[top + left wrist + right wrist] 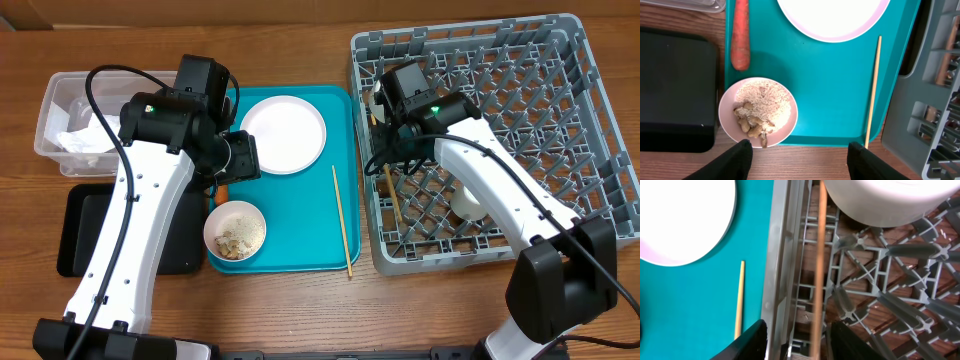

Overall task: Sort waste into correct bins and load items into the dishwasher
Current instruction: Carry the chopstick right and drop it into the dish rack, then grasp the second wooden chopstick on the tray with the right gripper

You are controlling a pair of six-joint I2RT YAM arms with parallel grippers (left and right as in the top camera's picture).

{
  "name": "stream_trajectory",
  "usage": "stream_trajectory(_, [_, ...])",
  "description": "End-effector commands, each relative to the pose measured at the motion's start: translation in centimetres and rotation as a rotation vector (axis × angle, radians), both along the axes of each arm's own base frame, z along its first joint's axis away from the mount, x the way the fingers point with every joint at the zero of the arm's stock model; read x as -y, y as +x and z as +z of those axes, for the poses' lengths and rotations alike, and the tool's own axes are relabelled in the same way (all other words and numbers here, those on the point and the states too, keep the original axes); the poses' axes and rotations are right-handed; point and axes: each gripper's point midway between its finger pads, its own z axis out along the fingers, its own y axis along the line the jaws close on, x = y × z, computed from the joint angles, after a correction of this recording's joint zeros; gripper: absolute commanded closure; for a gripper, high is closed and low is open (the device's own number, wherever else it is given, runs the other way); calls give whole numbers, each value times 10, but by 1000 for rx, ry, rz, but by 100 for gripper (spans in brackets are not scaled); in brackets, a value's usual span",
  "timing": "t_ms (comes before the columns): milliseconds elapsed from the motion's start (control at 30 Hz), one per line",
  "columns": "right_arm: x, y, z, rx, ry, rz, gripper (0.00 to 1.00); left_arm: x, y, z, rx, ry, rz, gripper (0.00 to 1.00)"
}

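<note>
Overhead, you see the grey dish rack point(560, 90) beside the teal tray point(300, 220). Your left end effector point(800, 160) hangs partly open near the rice bowl point(723, 115) and carrot point(740, 35). Your right end effector point(797, 335) stands parted around a chopstick point(817, 280) lying inside the rack.

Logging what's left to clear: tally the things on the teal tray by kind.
Plate: 1
Bowl of rice: 1
Chopstick: 1
Carrot: 1
Total in view: 4
</note>
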Motion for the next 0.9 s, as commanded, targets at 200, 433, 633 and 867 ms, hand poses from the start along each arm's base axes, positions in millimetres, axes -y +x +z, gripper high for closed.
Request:
stream_trajectory(200, [-53, -23, 45, -15, 121, 128, 56, -3, 2, 2, 16, -1, 42, 35])
stream_trajectory(433, [-96, -59, 27, 1, 21, 215, 51, -3, 2, 2, 15, -1, 41, 34])
stream_trajectory(633, [-88, -67, -6, 18, -108, 199, 50, -3, 1, 2, 11, 0, 41, 34])
stream_trajectory(867, [-81, -71, -46, -40, -155, 196, 51, -3, 1, 2, 11, 0, 41, 34])
